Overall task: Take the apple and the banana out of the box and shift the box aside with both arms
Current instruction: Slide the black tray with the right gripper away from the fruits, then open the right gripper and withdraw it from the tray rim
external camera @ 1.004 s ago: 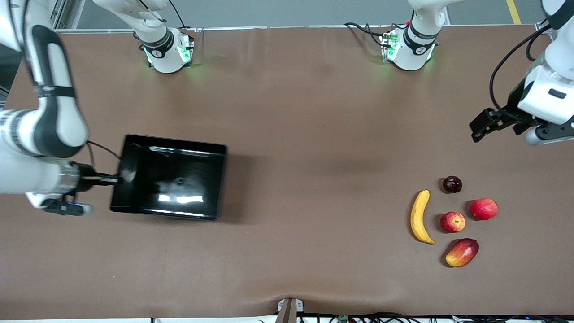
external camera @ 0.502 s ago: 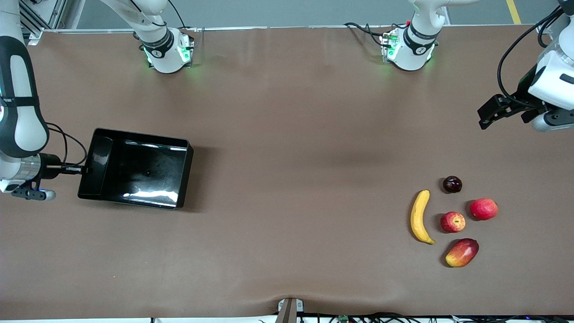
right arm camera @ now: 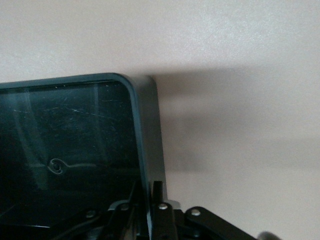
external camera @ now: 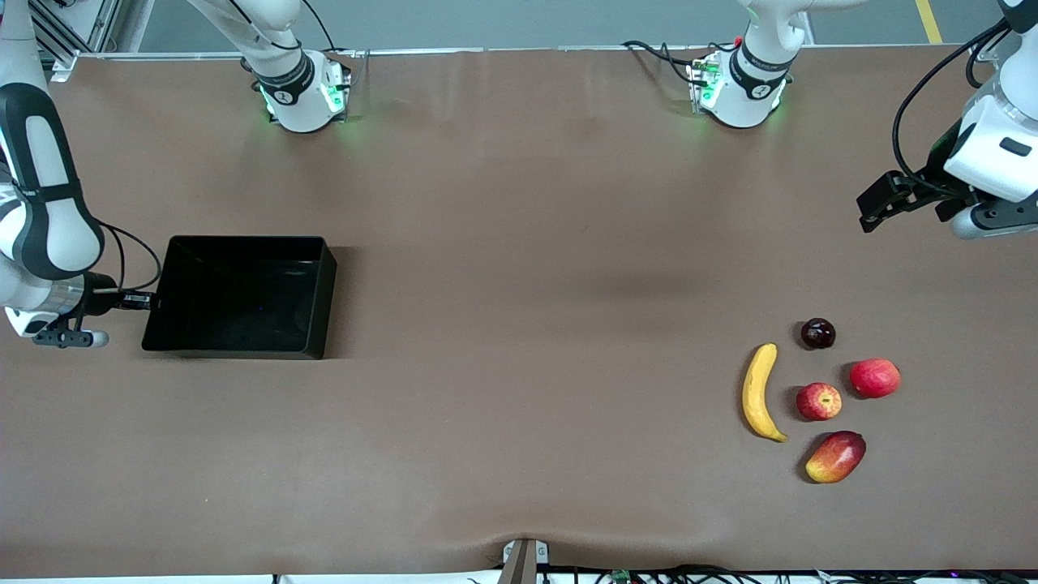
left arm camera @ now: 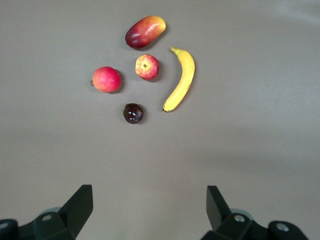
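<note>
The black box (external camera: 235, 296) sits flat on the table at the right arm's end. My right gripper (external camera: 150, 302) is shut on the box's end wall (right arm camera: 150, 165), one finger inside and one outside. The yellow banana (external camera: 758, 392) and the small red apple (external camera: 819, 401) lie at the left arm's end; both show in the left wrist view, banana (left arm camera: 181, 78) and apple (left arm camera: 147, 67). My left gripper (external camera: 880, 203) is open and empty, high over bare table, well apart from the fruits.
A dark plum (external camera: 817, 333), a second red fruit (external camera: 875, 378) and a red-yellow mango (external camera: 835, 457) lie around the apple. The two arm bases (external camera: 300, 89) stand along the table's edge farthest from the front camera. The brown table middle (external camera: 535, 324) is bare.
My right gripper has pulled the box toward the right arm's end of the table and levelled it from a tilt. My left gripper shifted a little.
</note>
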### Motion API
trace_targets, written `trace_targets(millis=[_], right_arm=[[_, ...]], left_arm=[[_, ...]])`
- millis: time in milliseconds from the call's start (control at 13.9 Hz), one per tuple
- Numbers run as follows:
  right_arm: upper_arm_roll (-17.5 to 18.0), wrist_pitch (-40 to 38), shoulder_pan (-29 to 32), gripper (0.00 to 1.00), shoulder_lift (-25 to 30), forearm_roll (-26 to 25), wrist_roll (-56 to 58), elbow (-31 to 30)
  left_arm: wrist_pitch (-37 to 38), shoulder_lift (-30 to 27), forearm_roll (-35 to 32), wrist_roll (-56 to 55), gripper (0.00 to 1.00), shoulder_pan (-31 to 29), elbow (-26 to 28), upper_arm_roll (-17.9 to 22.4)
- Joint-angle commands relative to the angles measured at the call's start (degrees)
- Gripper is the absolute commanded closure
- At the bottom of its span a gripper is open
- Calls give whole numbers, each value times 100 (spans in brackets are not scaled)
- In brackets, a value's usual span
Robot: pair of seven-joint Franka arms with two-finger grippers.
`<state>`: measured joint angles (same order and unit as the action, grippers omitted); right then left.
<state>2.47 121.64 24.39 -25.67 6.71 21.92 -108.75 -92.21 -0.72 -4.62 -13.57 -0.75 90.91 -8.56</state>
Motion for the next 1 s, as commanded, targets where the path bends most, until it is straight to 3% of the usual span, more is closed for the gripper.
trace_targets(millis=[0, 359, 717, 933], right_arm=[[157, -210, -12, 0, 88, 50, 84, 274], [140, -861, -776, 0, -16, 6, 40, 1881], [122, -940, -1488, 0, -114, -336, -30, 2815], [140, -1948, -1823, 0, 26, -381, -1037, 3184]], left_arm=[[28, -104, 111, 126, 0, 48, 111, 30], [36, -113, 128, 135, 0, 110, 129, -32], [45, -157, 189, 135, 0, 110, 155, -49], [80, -165, 392, 135, 0, 66, 190, -49]])
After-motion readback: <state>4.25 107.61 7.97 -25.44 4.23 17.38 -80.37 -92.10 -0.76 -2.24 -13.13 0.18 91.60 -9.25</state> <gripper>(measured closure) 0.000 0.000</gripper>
